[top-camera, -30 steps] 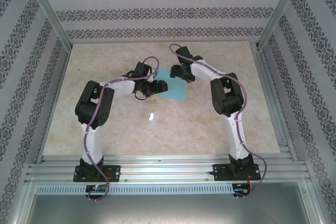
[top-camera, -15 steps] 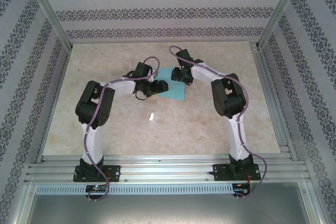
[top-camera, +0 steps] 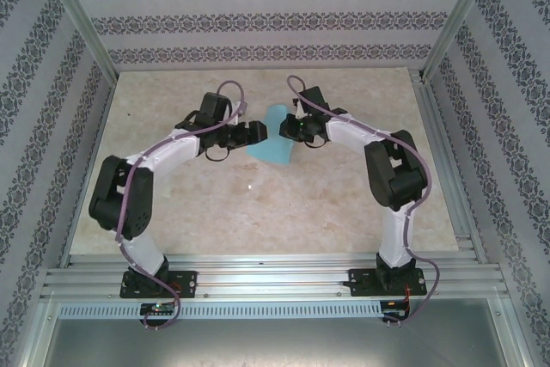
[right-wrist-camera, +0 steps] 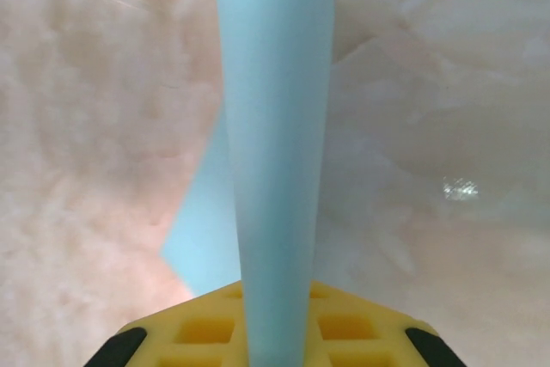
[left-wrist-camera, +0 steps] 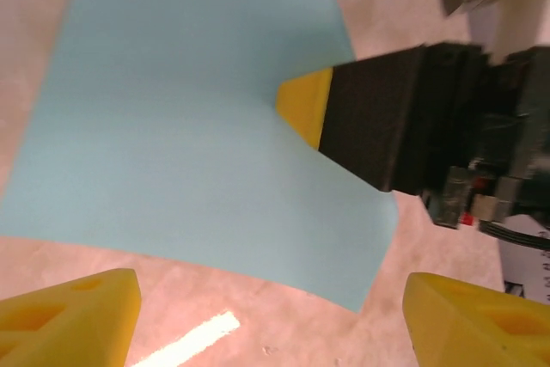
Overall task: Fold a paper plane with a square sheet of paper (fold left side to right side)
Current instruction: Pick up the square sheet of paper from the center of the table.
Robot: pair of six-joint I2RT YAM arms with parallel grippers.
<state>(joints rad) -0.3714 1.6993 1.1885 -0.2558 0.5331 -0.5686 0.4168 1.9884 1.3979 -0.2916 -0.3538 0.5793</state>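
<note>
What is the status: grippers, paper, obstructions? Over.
Right gripper shut on square sheet of paper, edge lifted. Left gripper open, near it. No obstruction seen.

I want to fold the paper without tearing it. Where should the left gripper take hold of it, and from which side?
Probably the free edge of the paper nearest the open left gripper, coming in low from that side. The right gripper pinches another edge and the sheet bows up, so this edge seems reachable.

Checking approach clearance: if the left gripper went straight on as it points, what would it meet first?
Likely the near edge of the square sheet of paper, pinched by the right gripper; that gripper's yellow fingertip lies just beyond. Depth is unclear.
</note>
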